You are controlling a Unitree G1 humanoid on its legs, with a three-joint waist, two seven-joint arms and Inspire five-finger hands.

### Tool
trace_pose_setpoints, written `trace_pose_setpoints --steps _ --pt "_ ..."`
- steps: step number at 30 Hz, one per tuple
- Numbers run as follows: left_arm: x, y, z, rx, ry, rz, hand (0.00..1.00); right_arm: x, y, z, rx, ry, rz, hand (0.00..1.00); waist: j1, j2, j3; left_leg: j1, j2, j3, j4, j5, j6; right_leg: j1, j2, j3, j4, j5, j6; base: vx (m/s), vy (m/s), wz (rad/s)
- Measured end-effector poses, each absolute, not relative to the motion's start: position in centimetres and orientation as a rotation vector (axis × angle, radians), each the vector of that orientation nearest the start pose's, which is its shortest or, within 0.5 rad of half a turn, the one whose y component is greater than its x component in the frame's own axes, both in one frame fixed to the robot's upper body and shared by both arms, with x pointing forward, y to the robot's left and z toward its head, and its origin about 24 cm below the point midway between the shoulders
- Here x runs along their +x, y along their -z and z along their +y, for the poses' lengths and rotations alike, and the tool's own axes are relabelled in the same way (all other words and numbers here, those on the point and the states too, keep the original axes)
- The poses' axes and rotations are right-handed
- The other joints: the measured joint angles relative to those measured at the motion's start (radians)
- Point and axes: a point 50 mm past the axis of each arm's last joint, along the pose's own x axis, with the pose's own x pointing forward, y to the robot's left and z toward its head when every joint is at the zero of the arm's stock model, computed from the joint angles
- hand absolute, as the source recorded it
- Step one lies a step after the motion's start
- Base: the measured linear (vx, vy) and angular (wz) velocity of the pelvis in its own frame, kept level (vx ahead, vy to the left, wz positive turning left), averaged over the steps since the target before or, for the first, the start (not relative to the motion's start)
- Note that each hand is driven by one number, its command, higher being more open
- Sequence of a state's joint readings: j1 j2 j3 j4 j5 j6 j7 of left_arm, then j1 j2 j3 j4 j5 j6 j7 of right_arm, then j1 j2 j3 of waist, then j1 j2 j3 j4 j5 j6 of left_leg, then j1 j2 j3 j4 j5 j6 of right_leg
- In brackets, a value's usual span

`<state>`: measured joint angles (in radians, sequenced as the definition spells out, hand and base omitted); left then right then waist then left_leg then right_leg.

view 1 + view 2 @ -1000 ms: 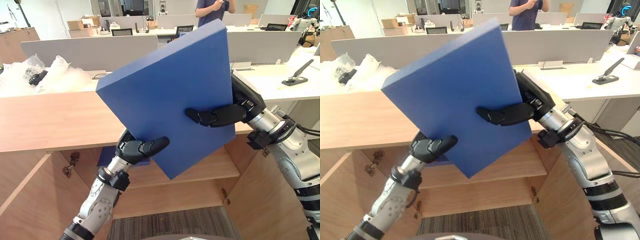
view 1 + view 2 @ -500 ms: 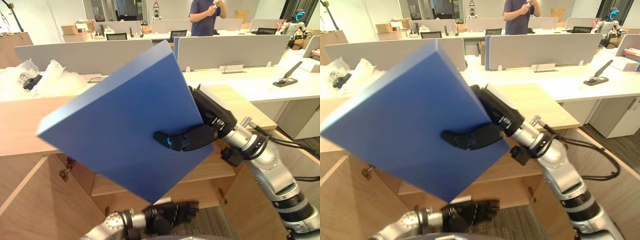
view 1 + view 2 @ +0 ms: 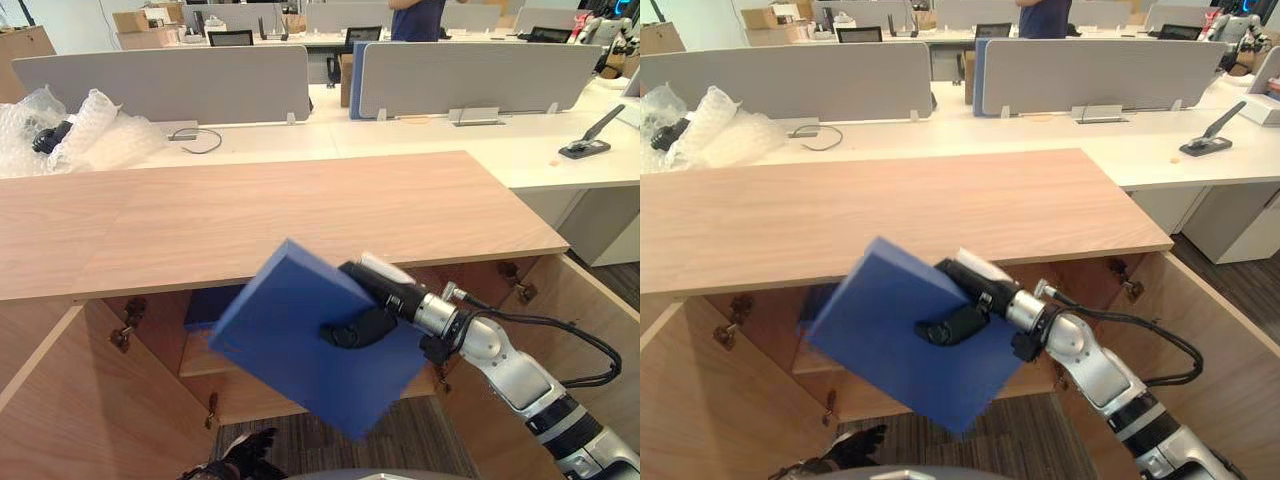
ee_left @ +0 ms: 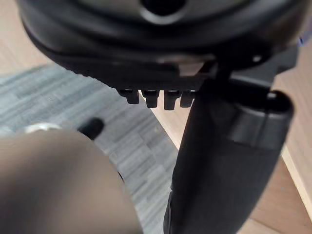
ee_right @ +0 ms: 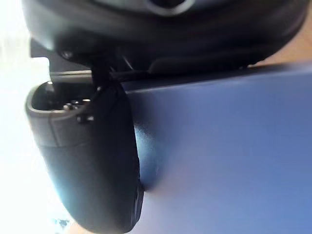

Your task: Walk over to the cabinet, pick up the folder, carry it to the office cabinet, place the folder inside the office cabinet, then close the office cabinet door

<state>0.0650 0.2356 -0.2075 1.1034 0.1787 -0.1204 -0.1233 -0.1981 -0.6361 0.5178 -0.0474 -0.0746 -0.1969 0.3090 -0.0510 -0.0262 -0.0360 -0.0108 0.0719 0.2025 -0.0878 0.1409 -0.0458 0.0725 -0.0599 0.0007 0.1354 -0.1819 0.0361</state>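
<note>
My right hand (image 3: pixel 395 295) is shut on the blue folder (image 3: pixel 290 350), with the thumb (image 3: pixel 355 330) across its front face and the fingers behind it. The folder hangs tilted in front of the open wooden cabinet (image 3: pixel 250 215), just below the cabinet top and level with the inner shelf (image 3: pixel 195 358). In the right wrist view the thumb (image 5: pixel 92 161) presses on the folder's blue face (image 5: pixel 234 146). My left hand (image 3: pixel 240 464) hangs low near the carpet, open and holding nothing; its thumb (image 4: pixel 219 161) shows over the floor.
Both cabinet doors stand open: the left door (image 3: pixel 60 400) and the right door (image 3: pixel 590 300). Another blue item (image 3: pixel 205 303) lies on the shelf inside. Bubble wrap (image 3: pixel 70 130) sits behind the cabinet's left end. Desks with grey partitions (image 3: pixel 170 85) and a person (image 3: pixel 415 15) lie beyond.
The left hand let go of the folder and dropped towards the floor. The right hand alone lowered the folder from before my head to the cabinet opening. The camera also shifted.
</note>
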Motion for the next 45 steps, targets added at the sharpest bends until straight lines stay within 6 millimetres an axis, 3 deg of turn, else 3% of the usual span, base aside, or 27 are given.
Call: trace_pose_setpoints --steps 6,9,11,16,19,20,24,27,31,33,35,37,42,45 --pt "9.3 16.0 21.0 0.418 0.225 1.095 1.00 22.1 -0.4 -12.4 -0.954 -1.059 0.024 0.00 0.021 0.019 0.028 0.001 0.001 -0.009 0.000 0.000 0.000 0.001 0.001 -0.002 -0.002 0.005 -0.001 -0.03 0.003 0.00" --pt "9.9 15.9 20.6 0.494 0.234 1.070 1.00 21.6 2.4 -13.8 -1.103 -1.093 0.127 0.00 0.031 0.026 0.044 0.002 -0.003 -0.019 0.000 0.001 -0.003 0.001 -0.003 -0.006 -0.001 0.007 0.003 -0.08 0.027 0.03" --pt "10.0 15.9 20.3 0.538 0.239 1.060 1.00 21.7 4.5 -15.2 -1.156 -1.038 0.222 0.00 0.035 0.033 0.052 0.002 -0.007 -0.026 0.000 0.002 -0.003 0.002 -0.007 -0.009 -0.001 0.008 0.005 -0.08 0.031 0.03" --pt "10.3 15.9 20.2 0.552 0.222 1.052 1.00 22.3 6.9 -17.7 -1.100 -0.815 0.409 0.00 0.030 0.042 0.071 0.002 -0.017 -0.060 0.000 0.002 -0.003 0.015 -0.012 -0.030 -0.008 0.006 0.009 -0.02 0.011 0.13" --pt "10.5 15.9 20.1 0.529 0.195 1.050 1.00 23.3 7.4 -21.2 -0.789 -0.402 0.555 0.00 0.036 0.051 0.081 -0.003 -0.024 -0.076 0.000 0.001 -0.003 0.019 -0.016 -0.042 -0.014 0.004 0.011 0.02 0.003 0.13" --pt "10.3 15.9 20.2 0.519 0.181 1.058 1.00 23.7 7.4 -22.6 -0.561 -0.206 0.588 0.00 0.037 0.052 0.082 -0.003 -0.025 -0.081 0.000 0.001 -0.003 0.020 -0.017 -0.045 -0.014 0.002 0.012 0.03 -0.005 0.05" --pt "10.1 15.9 20.3 0.489 0.133 1.070 1.00 24.3 7.6 -23.5 0.110 0.229 0.557 0.00 0.037 0.055 0.085 0.000 -0.024 -0.110 0.000 0.001 -0.003 0.026 -0.017 -0.044 -0.016 0.002 0.012 0.04 -0.034 -0.02" --pt "9.8 16.0 20.6 0.413 0.044 1.088 1.00 24.7 7.6 -22.8 0.532 0.382 0.496 0.00 0.039 0.058 0.089 0.012 -0.023 -0.109 0.000 0.001 -0.004 0.039 -0.016 -0.044 -0.017 0.002 0.012 0.00 0.000 0.00" --pt "8.7 16.2 21.0 0.196 -0.192 1.125 1.00 25.7 7.0 -21.5 0.881 0.490 0.378 0.00 0.044 0.073 0.109 0.025 -0.021 -0.103 -0.001 -0.009 -0.008 0.048 -0.017 -0.042 -0.013 0.001 0.012 -0.04 0.008 -0.03" --pt "7.5 16.4 21.2 0.045 -0.375 1.148 1.00 26.6 5.8 -20.2 1.078 0.520 0.260 0.00 0.045 0.082 0.129 0.028 -0.019 -0.088 0.004 -0.025 -0.007 0.035 -0.024 -0.029 0.008 -0.012 0.014 -0.06 0.033 -0.16" --pt "6.6 16.6 21.3 -0.036 -0.464 1.166 1.00 27.4 4.5 -19.7 1.167 0.533 0.171 0.00 0.053 0.083 0.151 0.010 -0.022 -0.072 0.040 -0.037 0.000 -0.001 -0.035 -0.014 0.070 -0.036 0.019 -0.08 0.016 -0.19" --pt "6.7 16.5 21.5 -0.071 -0.499 1.159 1.00 28.4 3.1 -19.9 1.181 0.536 0.104 0.00 0.062 0.082 0.187 -0.068 -0.022 -0.071 0.170 -0.092 0.005 -0.058 -0.046 -0.005 0.155 -0.066 0.022 -0.09 0.001 -0.09" --pt "10.1 15.5 21.0 -0.166 -0.535 1.010 1.00 33.9 -4.3 -20.8 1.249 0.452 -0.108 0.00 0.090 0.121 0.290 -0.351 0.014 -0.037 0.552 -0.237 0.017 -0.350 -0.046 0.060 0.513 -0.183 0.023 -0.19 0.008 -0.26" --pt "10.6 15.4 20.9 -0.204 -0.553 0.982 1.00 36.3 -8.7 -20.9 1.269 0.375 -0.213 0.00 0.093 0.138 0.333 -0.477 0.027 -0.004 0.724 -0.307 0.024 -0.499 -0.046 0.112 0.693 -0.255 0.028 -0.22 0.026 -0.31"
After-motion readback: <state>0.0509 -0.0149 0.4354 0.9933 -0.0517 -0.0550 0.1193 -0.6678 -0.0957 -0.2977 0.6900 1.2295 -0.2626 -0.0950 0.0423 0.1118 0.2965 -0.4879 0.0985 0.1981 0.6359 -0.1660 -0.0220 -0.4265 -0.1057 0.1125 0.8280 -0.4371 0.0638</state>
